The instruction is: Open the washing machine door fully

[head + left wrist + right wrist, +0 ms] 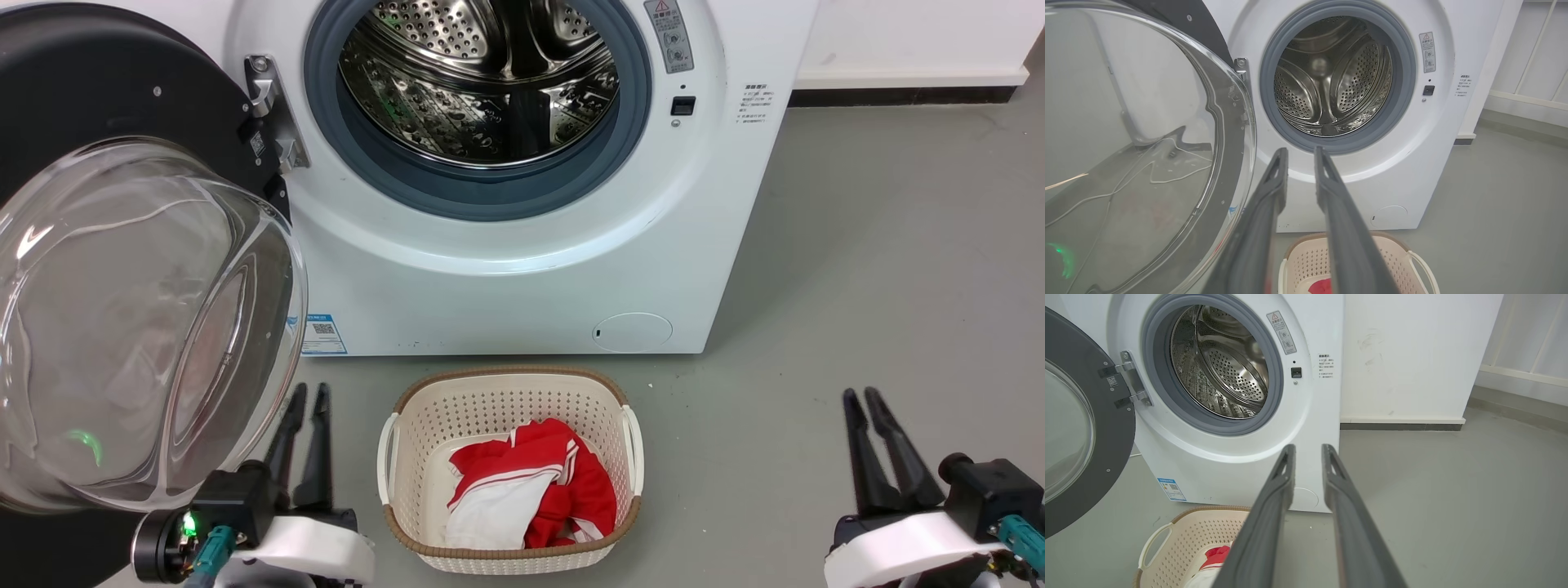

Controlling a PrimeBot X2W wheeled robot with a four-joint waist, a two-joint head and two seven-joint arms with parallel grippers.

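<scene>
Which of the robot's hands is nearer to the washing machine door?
Left. The left hand lies right beside the lower glass edge of the washing machine door; the right hand is far off, on the other side of the laundry basket.

1. I log the washer (522, 278) as white. Its gasket (482, 196) is grey, and its drum (457, 90) is bright steel, dotted with rows of holes.
2. Door (98, 73): black rim, clear glass bowl with a green glint low down. Hinge (273, 114): silver.
3. Sticker (324, 334): blue and white. Label (669, 33): grey with a red triangle.
4. Basket (510, 555): cream, perforated in a grid, with a brown braided rim.
5. Cloth (563, 482): red with white stripes and a white panel.
6. Floor (857, 286): plain grey-green. Wall (898, 33): white. Skirting (898, 96): dark.
7. Left gripper (309, 392) and right gripper (860, 394): I note dark grey fingers, white forearm shells and teal plugs, with a green light on the left.
</scene>
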